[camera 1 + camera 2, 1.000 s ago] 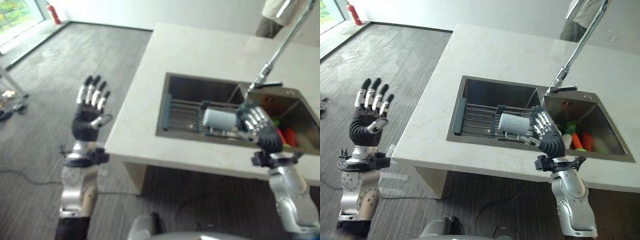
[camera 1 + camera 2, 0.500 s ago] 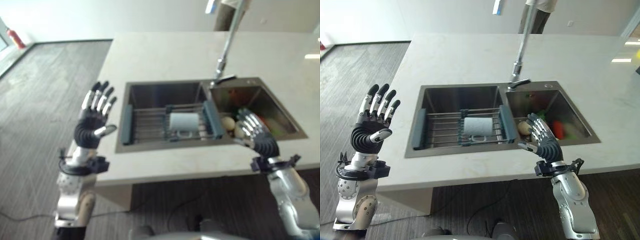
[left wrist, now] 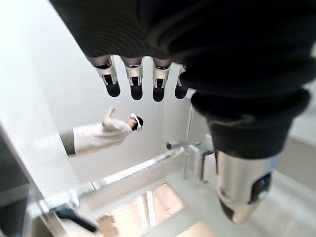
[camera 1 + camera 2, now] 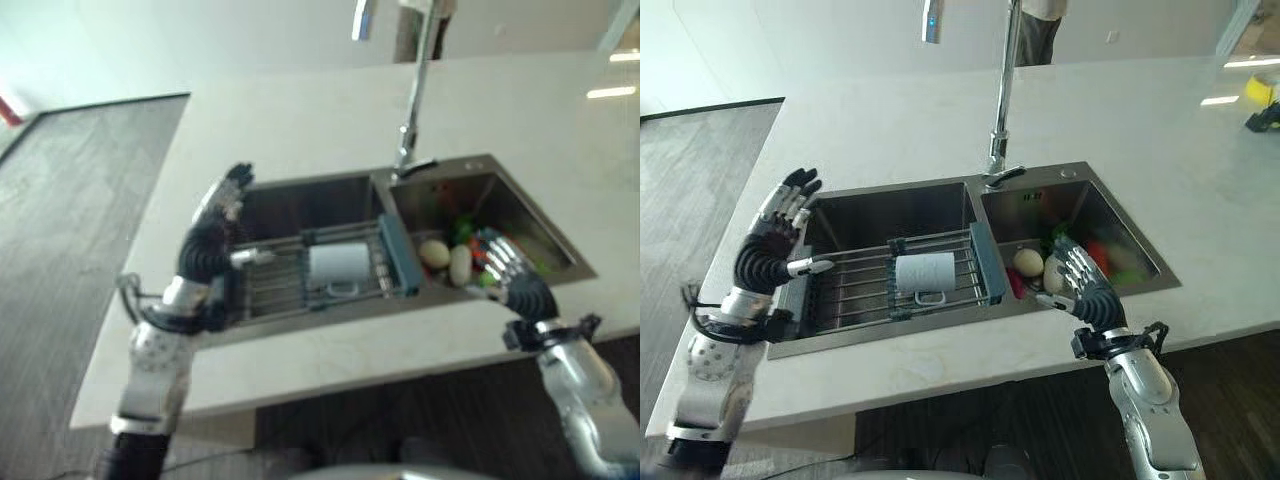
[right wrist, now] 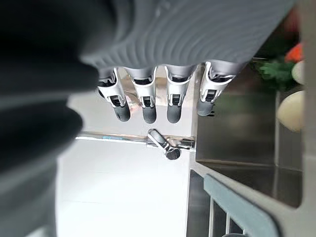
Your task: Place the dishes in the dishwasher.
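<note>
Two hands, both with fingers straight and holding nothing: left hand (image 4: 775, 240) at centre left, above the left end of the sink (image 4: 880, 205); right hand (image 4: 1080, 285) at lower right, over the right basin's near rim. One white mug (image 4: 922, 273) on its side on the rack (image 4: 855, 275), frame centre. Vegetables (image 4: 1095, 255) in the right basin. Tap (image 4: 1002, 90) at upper centre.

Tall faucet (image 4: 1002, 90); vegetables (image 4: 1095, 255) in right basin.
</note>
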Controlling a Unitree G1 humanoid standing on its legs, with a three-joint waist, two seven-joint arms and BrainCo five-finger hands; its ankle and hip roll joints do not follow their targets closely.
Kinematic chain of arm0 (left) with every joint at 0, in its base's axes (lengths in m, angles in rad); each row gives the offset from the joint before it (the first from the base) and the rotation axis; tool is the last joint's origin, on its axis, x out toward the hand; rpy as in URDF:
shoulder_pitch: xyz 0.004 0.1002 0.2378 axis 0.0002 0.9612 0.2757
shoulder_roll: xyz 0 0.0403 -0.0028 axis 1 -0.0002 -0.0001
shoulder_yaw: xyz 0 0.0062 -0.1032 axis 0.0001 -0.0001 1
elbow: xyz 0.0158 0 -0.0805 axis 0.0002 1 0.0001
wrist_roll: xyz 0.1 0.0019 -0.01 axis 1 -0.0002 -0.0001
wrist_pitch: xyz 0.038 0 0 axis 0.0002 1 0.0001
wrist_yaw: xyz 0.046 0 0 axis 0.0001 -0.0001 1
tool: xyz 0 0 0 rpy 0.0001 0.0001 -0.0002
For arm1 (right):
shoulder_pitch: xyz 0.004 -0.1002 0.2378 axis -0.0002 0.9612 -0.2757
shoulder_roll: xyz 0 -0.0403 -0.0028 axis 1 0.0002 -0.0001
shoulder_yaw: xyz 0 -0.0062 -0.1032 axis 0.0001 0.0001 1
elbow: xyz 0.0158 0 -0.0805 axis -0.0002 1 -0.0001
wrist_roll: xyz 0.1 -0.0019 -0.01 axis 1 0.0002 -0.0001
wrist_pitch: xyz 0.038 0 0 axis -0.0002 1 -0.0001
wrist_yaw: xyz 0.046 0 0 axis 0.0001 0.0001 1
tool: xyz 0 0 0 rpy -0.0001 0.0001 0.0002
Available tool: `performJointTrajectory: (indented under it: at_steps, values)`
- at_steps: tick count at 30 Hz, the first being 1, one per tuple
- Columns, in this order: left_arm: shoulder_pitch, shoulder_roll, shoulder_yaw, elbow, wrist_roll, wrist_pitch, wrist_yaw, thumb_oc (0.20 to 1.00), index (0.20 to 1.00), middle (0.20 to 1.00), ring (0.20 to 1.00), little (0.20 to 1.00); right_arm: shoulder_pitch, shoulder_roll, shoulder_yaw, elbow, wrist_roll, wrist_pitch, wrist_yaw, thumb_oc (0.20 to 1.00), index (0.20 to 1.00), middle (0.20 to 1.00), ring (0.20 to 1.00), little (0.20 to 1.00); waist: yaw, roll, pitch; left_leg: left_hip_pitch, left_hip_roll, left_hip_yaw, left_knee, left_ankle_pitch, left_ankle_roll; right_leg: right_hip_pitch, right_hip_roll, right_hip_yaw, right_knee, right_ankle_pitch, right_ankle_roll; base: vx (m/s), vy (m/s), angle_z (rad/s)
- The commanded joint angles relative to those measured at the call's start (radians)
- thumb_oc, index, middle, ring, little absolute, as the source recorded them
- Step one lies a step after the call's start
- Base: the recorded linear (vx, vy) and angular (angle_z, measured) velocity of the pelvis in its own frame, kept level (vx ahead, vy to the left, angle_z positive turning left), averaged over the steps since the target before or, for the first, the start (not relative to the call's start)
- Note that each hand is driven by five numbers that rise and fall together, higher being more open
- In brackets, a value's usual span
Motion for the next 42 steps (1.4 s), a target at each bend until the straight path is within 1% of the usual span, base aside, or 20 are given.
performJointTrajectory:
  at_steps: [1, 2, 4, 6, 8, 9, 11, 12, 15, 18, 22, 23, 25, 26, 27, 29, 31, 33, 35, 42]
  values:
    - [-0.043, 0.003, 0.007, -0.015, 0.095, -0.005, 0.032, 1.000, 1.000, 1.000, 1.000, 1.000, -0.073, -0.007, -0.020, -0.046, 0.023, -0.034, -0.006, 1.000, 1.000, 1.000, 1.000, 1.000, 0.002, 0.033, -0.026, 0.047, 0.069, -0.041, 0.008, -0.111, -0.050, 0.005, -0.015, 0.004, -0.041, -0.005, 0.062, 0.00, 0.096, 0.01]
    - [-0.048, 0.014, 0.006, -0.010, 0.122, 0.008, 0.046, 1.000, 1.000, 1.000, 1.000, 1.000, -0.077, -0.008, -0.017, -0.048, 0.019, -0.028, -0.004, 1.000, 1.000, 1.000, 1.000, 1.000, 0.000, 0.033, -0.028, 0.050, 0.068, -0.037, 0.008, -0.113, -0.048, 0.005, -0.016, 0.008, -0.041, -0.003, 0.064, 0.01, 0.049, 0.05]
    - [-0.055, 0.035, 0.007, -0.004, 0.172, 0.006, 0.064, 1.000, 1.000, 1.000, 1.000, 1.000, -0.083, -0.017, -0.015, -0.053, 0.023, -0.016, -0.001, 1.000, 1.000, 1.000, 1.000, 1.000, -0.002, 0.033, -0.031, 0.055, 0.066, -0.033, 0.008, -0.115, -0.043, 0.006, -0.013, 0.017, -0.041, -0.003, 0.065, 0.01, 0.064, -0.02]
    - [-0.081, 0.063, 0.000, -0.001, 0.242, 0.044, 0.069, 1.000, 1.000, 1.000, 1.000, 1.000, -0.101, -0.024, -0.006, -0.046, 0.018, -0.004, -0.007, 1.000, 1.000, 1.000, 1.000, 1.000, -0.005, 0.034, -0.037, 0.057, 0.067, -0.026, 0.008, -0.115, -0.040, 0.007, -0.012, 0.022, -0.041, -0.002, 0.066, 0.01, 0.072, -0.12]
    - [-0.117, 0.089, -0.016, 0.008, 0.327, 0.062, 0.085, 1.000, 1.000, 1.000, 1.000, 1.000, -0.119, -0.030, 0.002, -0.038, 0.020, -0.002, -0.015, 1.000, 1.000, 1.000, 1.000, 1.000, -0.011, 0.035, -0.040, 0.058, 0.067, -0.023, 0.008, -0.117, -0.039, 0.007, -0.009, 0.027, -0.041, -0.002, 0.067, 0.01, 0.050, -0.21]
    - [-0.142, 0.113, -0.035, 0.019, 0.410, 0.075, 0.085, 1.000, 1.000, 1.000, 1.000, 1.000, -0.129, -0.037, 0.007, -0.037, 0.022, 0.001, -0.016, 1.000, 1.000, 1.000, 1.000, 1.000, -0.017, 0.037, -0.044, 0.060, 0.067, -0.018, 0.008, -0.119, -0.039, 0.007, -0.007, 0.031, -0.041, -0.004, 0.069, 0.02, 0.045, -0.13]
    - [-0.170, 0.158, -0.062, 0.032, 0.458, 0.126, 0.061, 1.000, 1.000, 1.000, 1.000, 1.000, -0.137, -0.057, 0.012, -0.041, 0.033, 0.012, -0.011, 1.000, 1.000, 1.000, 1.000, 1.000, -0.026, 0.041, -0.051, 0.062, 0.067, -0.013, 0.008, -0.119, -0.038, 0.007, -0.003, 0.040, -0.041, -0.005, 0.071, 0.02, 0.051, -0.08]
    - [-0.201, 0.182, -0.089, 0.045, 0.468, 0.194, 0.035, 1.000, 1.000, 1.000, 1.000, 1.000, -0.147, -0.070, 0.018, -0.041, 0.034, 0.018, -0.013, 1.000, 1.000, 1.000, 1.000, 1.000, -0.031, 0.044, -0.054, 0.063, 0.069, -0.008, 0.008, -0.118, -0.038, 0.005, -0.001, 0.045, -0.041, -0.004, 0.071, 0.00, 0.052, -0.07]
    - [-0.270, 0.203, -0.140, 0.091, 0.479, 0.248, -0.003, 1.000, 1.000, 1.000, 1.000, 1.000, -0.171, -0.075, 0.034, -0.030, 0.031, 0.019, -0.017, 1.000, 1.000, 1.000, 1.000, 1.000, -0.040, 0.048, -0.058, 0.066, 0.072, 0.001, 0.008, -0.119, -0.038, 0.006, 0.002, 0.049, -0.041, -0.005, 0.072, 0.00, 0.025, -0.11]
    - [-0.335, 0.219, -0.201, 0.138, 0.489, 0.325, -0.103, 1.000, 1.000, 1.000, 1.000, 1.000, -0.184, -0.094, 0.039, -0.025, 0.033, 0.024, 0.002, 1.000, 1.000, 1.000, 1.000, 1.000, -0.059, 0.054, -0.065, 0.076, 0.082, 0.019, 0.008, -0.121, -0.040, 0.008, 0.010, 0.060, -0.041, -0.009, 0.074, 0.01, 0.023, -0.22]
    - [-0.390, 0.250, -0.243, 0.201, 0.503, 0.369, -0.134, 1.000, 1.000, 1.000, 1.000, 1.000, -0.193, -0.110, 0.040, -0.015, 0.042, 0.029, 0.011, 1.000, 1.000, 1.000, 1.000, 1.000, -0.073, 0.059, -0.071, 0.083, 0.084, 0.037, 0.008, -0.123, -0.038, 0.009, 0.015, 0.068, -0.041, -0.012, 0.074, 0.00, 0.021, -0.16]
    - [-0.404, 0.255, -0.255, 0.216, 0.499, 0.394, -0.150, 1.000, 1.000, 1.000, 1.000, 1.000, -0.190, -0.112, 0.039, -0.013, 0.042, 0.029, 0.017, 1.000, 1.000, 1.000, 1.000, 1.000, -0.079, 0.061, -0.073, 0.084, 0.085, 0.041, 0.008, -0.123, -0.037, 0.008, 0.017, 0.073, -0.041, -0.013, 0.074, 0.00, 0.020, -0.15]
    - [-0.416, 0.248, -0.264, 0.247, 0.483, 0.409, -0.148, 1.000, 1.000, 1.000, 1.000, 1.000, -0.189, -0.116, 0.033, -0.009, 0.047, 0.029, 0.027, 1.000, 1.000, 1.000, 1.000, 1.000, -0.087, 0.063, -0.073, 0.086, 0.089, 0.048, 0.008, -0.123, -0.038, 0.006, 0.018, 0.077, -0.041, -0.011, 0.075, -0.01, 0.028, -0.14]
    - [-0.437, 0.246, -0.297, 0.301, 0.508, 0.424, -0.151, 1.000, 1.000, 1.000, 1.000, 1.000, -0.196, -0.117, 0.041, 0.006, 0.041, 0.016, 0.037, 1.000, 1.000, 1.000, 1.000, 1.000, -0.095, 0.067, -0.074, 0.089, 0.093, 0.055, 0.008, -0.123, -0.039, 0.006, 0.019, 0.080, -0.041, -0.011, 0.076, -0.01, 0.032, -0.18]
    - [-0.453, 0.244, -0.315, 0.326, 0.485, 0.439, -0.159, 1.000, 1.000, 1.000, 1.000, 1.000, -0.201, -0.119, 0.043, 0.003, 0.043, 0.020, 0.040, 1.000, 1.000, 1.000, 1.000, 1.000, -0.098, 0.068, -0.075, 0.092, 0.092, 0.058, 0.008, -0.124, -0.038, 0.007, 0.020, 0.083, -0.041, -0.011, 0.077, -0.01, 0.032, -0.14]
    - [-0.476, 0.233, -0.340, 0.364, 0.501, 0.454, -0.166, 1.000, 1.000, 1.000, 1.000, 1.000, -0.209, -0.119, 0.054, 0.005, 0.036, 0.020, 0.038, 1.000, 1.000, 1.000, 1.000, 1.000, -0.104, 0.073, -0.076, 0.095, 0.094, 0.065, 0.008, -0.125, -0.038, 0.007, 0.022, 0.087, -0.041, -0.012, 0.078, -0.01, 0.020, -0.11]
    - [-0.487, 0.227, -0.351, 0.384, 0.441, 0.469, -0.192, 1.000, 1.000, 1.000, 1.000, 1.000, -0.209, -0.122, 0.054, 0.008, 0.036, 0.020, 0.036, 1.000, 1.000, 1.000, 1.000, 1.000, -0.109, 0.074, -0.077, 0.098, 0.095, 0.071, 0.008, -0.126, -0.037, 0.007, 0.024, 0.091, -0.041, -0.011, 0.078, 0.00, 0.012, -0.09]
    - [-0.492, 0.212, -0.375, 0.436, 0.476, 0.483, -0.186, 1.000, 1.000, 1.000, 1.000, 1.000, -0.205, -0.120, 0.051, 0.016, 0.035, 0.012, 0.045, 1.000, 1.000, 1.000, 1.000, 1.000, -0.118, 0.077, -0.080, 0.101, 0.097, 0.079, 0.008, -0.129, -0.035, 0.008, 0.025, 0.095, -0.041, -0.012, 0.079, -0.01, 0.007, -0.05]
    - [-0.494, 0.199, -0.389, 0.484, 0.452, 0.476, -0.194, 1.000, 1.000, 1.000, 1.000, 1.000, -0.204, -0.123, 0.046, 0.012, 0.034, 0.017, 0.057, 1.000, 1.000, 1.000, 1.000, 1.000, -0.126, 0.078, -0.080, 0.106, 0.101, 0.090, 0.008, -0.130, -0.034, 0.007, 0.028, 0.101, -0.041, -0.010, 0.079, -0.01, 0.013, -0.18]
    - [-0.490, 0.171, -0.419, 0.539, 0.481, 0.460, -0.212, 1.000, 1.000, 1.000, 1.000, 1.000, -0.192, -0.127, 0.035, 0.016, 0.024, 0.016, 0.079, 1.000, 1.000, 1.000, 1.000, 1.000, -0.142, 0.076, -0.084, 0.115, 0.107, 0.111, 0.008, -0.133, -0.030, 0.009, 0.032, 0.109, -0.041, -0.010, 0.081, 0.00, 0.009, -0.10]
